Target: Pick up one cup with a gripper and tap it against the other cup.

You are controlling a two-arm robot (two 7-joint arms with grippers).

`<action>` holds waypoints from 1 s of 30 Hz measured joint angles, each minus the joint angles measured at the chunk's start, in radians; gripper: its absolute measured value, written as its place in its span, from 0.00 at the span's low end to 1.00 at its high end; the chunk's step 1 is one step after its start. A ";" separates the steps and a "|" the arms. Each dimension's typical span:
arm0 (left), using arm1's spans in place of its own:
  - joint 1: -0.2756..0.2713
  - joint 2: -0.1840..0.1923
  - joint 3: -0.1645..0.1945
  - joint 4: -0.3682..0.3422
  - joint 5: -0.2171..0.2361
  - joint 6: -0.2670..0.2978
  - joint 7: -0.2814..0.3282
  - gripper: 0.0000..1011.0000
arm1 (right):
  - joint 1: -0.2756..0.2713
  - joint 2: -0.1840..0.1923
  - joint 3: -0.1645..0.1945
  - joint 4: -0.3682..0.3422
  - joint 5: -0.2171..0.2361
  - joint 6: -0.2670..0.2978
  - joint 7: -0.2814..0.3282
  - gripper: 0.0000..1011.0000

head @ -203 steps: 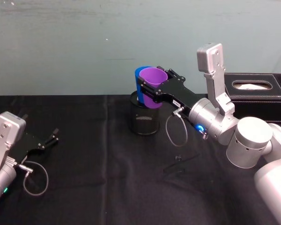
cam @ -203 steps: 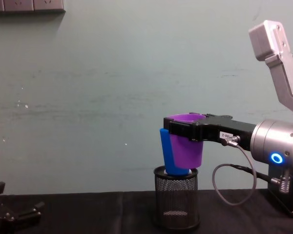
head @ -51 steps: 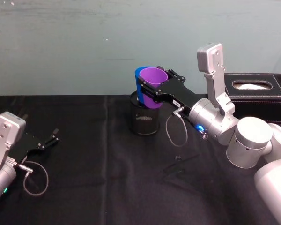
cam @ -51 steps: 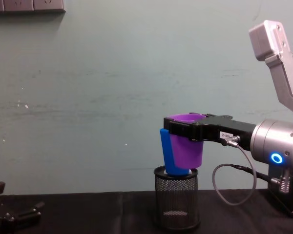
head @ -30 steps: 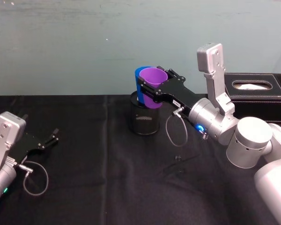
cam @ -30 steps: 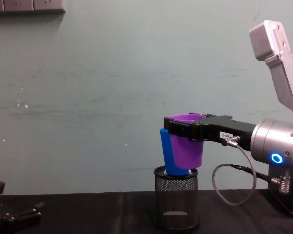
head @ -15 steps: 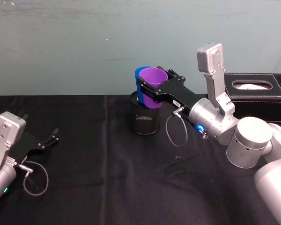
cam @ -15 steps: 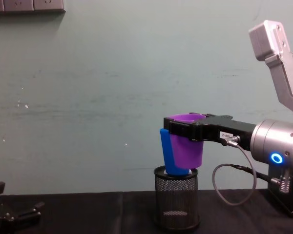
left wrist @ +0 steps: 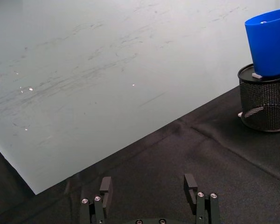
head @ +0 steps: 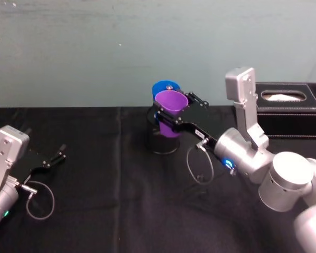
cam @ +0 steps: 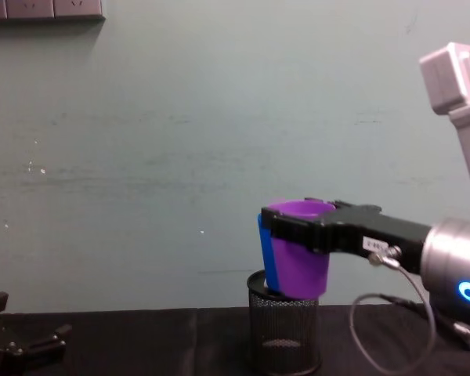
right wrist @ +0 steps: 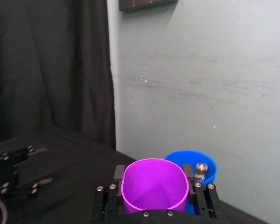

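Note:
My right gripper [head: 173, 108] is shut on the purple cup [head: 170, 120] and holds it upright in the air, on the near side of the blue cup [head: 162, 87]. The blue cup stands upright on top of a black mesh pen holder [head: 163, 143]. In the right wrist view the purple cup [right wrist: 154, 189] sits between the fingers [right wrist: 119, 173], with the blue cup [right wrist: 207, 164] just behind it; I cannot tell if the two touch. The chest view shows the purple cup [cam: 299, 258] covering most of the blue cup [cam: 266, 262]. My left gripper [left wrist: 148, 186] rests open and idle at the table's left.
A black tissue box [head: 289, 108] stands at the back right. The table is covered with black cloth [head: 105, 205], and a pale green wall runs close behind the pen holder [cam: 282, 337]. A loose grey cable [head: 197, 166] hangs under my right wrist.
My right gripper has pulled the purple cup lower and nearer to me; it is now in front of the blue cup instead of beside it. The left arm has not moved.

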 joint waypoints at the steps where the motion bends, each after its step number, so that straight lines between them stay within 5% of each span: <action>1: 0.000 0.000 0.000 0.000 0.000 0.000 0.000 0.99 | -0.036 0.014 0.000 -0.037 0.002 -0.002 0.000 0.74; 15: 0.000 0.000 0.000 0.000 0.000 0.000 0.000 0.99 | -0.227 0.068 0.005 -0.137 -0.022 -0.102 -0.007 0.74; 30: 0.000 0.000 0.000 0.000 0.000 0.000 0.000 0.99 | -0.309 0.055 0.035 -0.090 -0.059 -0.218 -0.013 0.74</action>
